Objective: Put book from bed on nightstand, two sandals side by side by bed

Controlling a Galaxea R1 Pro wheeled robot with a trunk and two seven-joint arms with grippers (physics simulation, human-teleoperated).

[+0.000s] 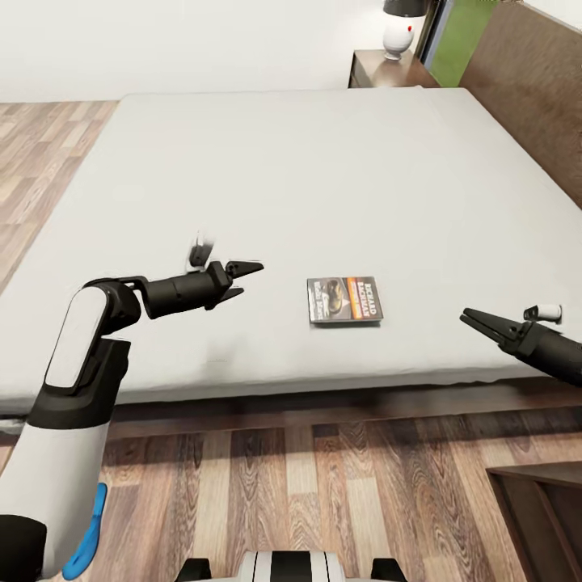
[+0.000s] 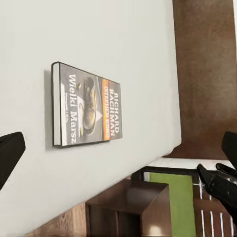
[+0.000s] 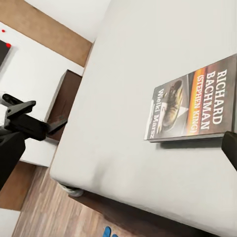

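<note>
On the bed [image 1: 323,162], book [image 1: 344,300] reading "Richard Bachman", "Wielki Marsz"

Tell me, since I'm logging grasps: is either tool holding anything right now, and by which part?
Nothing is held. The book lies flat on the bed, between the left tool and the right tool, touched by neither.

White-shelled left arm [image 1: 69,388] with black joints, black pointed end effector [image 1: 242,280].
</note>
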